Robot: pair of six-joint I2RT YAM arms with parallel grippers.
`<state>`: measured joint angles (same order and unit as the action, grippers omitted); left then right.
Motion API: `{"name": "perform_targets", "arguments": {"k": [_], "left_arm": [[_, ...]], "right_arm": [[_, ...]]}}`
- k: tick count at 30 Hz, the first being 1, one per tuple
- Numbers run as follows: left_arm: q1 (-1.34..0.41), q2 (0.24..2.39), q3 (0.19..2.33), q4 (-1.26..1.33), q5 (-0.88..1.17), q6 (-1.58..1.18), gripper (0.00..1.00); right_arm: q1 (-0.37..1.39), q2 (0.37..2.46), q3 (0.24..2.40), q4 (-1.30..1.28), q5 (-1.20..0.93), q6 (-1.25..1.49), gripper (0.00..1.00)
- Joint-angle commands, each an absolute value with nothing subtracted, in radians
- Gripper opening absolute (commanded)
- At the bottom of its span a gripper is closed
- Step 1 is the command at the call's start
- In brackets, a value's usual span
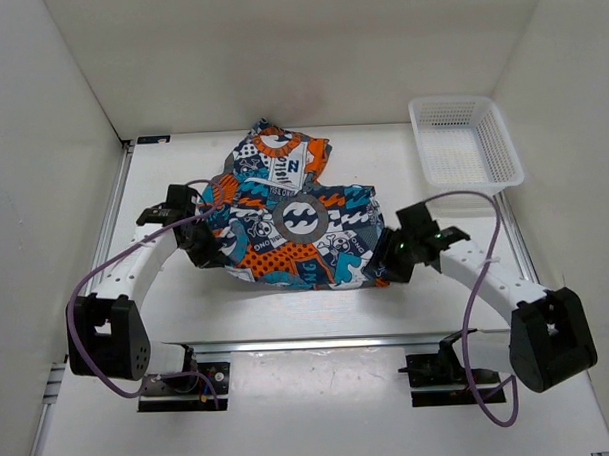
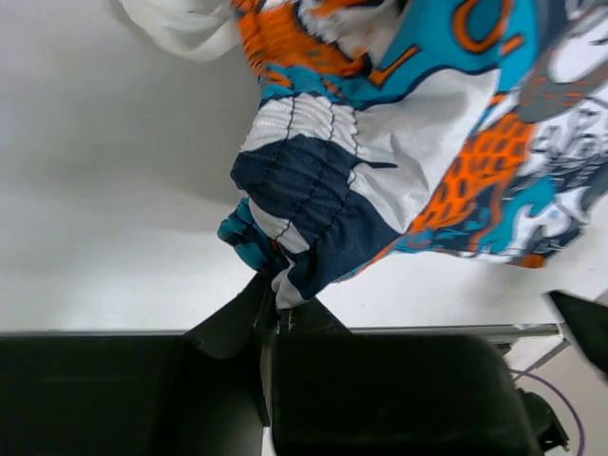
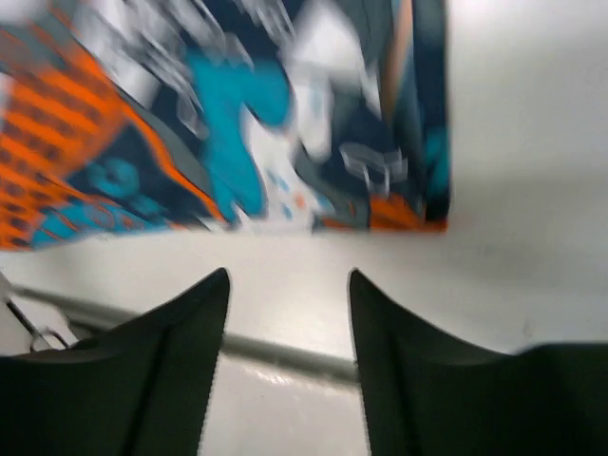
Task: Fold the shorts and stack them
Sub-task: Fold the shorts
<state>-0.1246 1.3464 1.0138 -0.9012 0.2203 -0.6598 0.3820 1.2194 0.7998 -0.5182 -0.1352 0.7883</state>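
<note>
I see the shorts (image 1: 295, 228) in a busy patchwork of orange, teal, navy and white, with a grey circle holding a white wave logo and orange patches dotted in black. The basket (image 1: 450, 103) is white mesh and the table (image 1: 382, 155) plain white. The left arm (image 1: 135, 259) and right arm (image 1: 491, 276) are white with black joints, trailing purple cables (image 1: 475, 312).

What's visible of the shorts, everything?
The shorts are soft, thin fabric with a busy orange, teal, navy and white patchwork print and a grey wave-logo circle on top. They lie crumpled on the table, one part bunched toward the back. The left gripper pinches a gathered edge; the right gripper stands open short of the near right corner.
</note>
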Motion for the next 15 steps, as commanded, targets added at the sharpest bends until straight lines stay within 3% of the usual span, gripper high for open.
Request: {"name": "perform_targets", "arguments": {"k": [1,8,15], "left_arm": [[-0.124,1.319,0.985,-0.896,0.19,-0.669,0.1],[-0.133,1.319,0.985,-0.896,0.17,-0.66,0.1],[-0.133,1.319,0.985,-0.896,0.17,-0.65,0.1]], "right_arm": [[0.468,1.227,0.694,-0.477,-0.256,0.885,0.61],[0.474,1.218,0.568,-0.371,-0.227,1.084,0.63],[0.442,1.368,0.633,-0.319,-0.204,1.104,0.61]]}}
